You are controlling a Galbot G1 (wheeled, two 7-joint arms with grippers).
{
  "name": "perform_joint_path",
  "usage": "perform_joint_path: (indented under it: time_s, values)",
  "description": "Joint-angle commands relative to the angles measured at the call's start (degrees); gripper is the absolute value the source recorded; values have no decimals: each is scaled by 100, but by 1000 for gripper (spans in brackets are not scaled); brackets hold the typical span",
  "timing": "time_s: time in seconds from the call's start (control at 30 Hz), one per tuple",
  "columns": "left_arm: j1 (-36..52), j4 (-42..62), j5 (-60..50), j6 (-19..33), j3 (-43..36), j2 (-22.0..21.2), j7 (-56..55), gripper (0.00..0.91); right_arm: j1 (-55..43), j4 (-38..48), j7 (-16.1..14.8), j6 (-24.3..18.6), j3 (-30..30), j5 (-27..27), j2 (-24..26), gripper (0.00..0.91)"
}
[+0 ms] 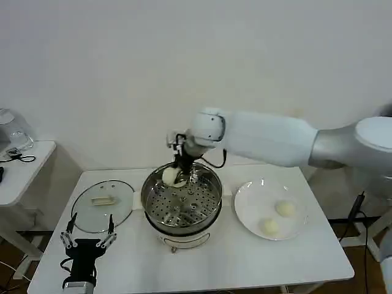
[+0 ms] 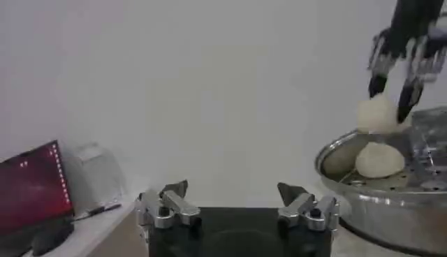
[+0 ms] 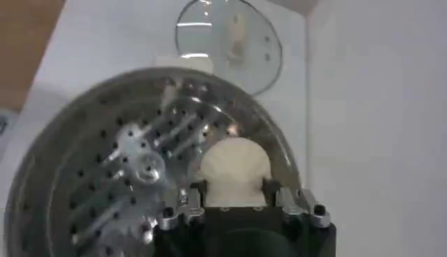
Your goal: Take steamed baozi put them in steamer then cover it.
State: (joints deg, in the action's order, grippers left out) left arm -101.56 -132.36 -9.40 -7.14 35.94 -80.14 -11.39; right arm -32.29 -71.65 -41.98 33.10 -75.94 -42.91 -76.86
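Head view: right gripper point(image 1: 178, 171) w/ jaws pinching a baozi point(image 1: 171, 177) over the steamer point(image 1: 182, 202) rear-left; a reflection or another bun lies directly beneath, so we advise releasing clear of it; left gripper point(image 1: 89, 240) parked, jaws spread.

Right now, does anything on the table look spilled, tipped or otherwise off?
Nothing stands out. The right gripper holds a baozi over the steamer, another bun sits on its tray, two wait on the plate, and the cover lies flat beside the steamer.
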Motion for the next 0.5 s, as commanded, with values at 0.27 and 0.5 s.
perform_joint_path:
  time_s: [0.27,0.5]
  values:
    - [-3,-41,-1,2,9,20,6,907,543,560,121,257,-18,37,-639,564]
    - [25,-32,-7,1,-18,16,9,907,697,683,144,219,0,200,-704,816]
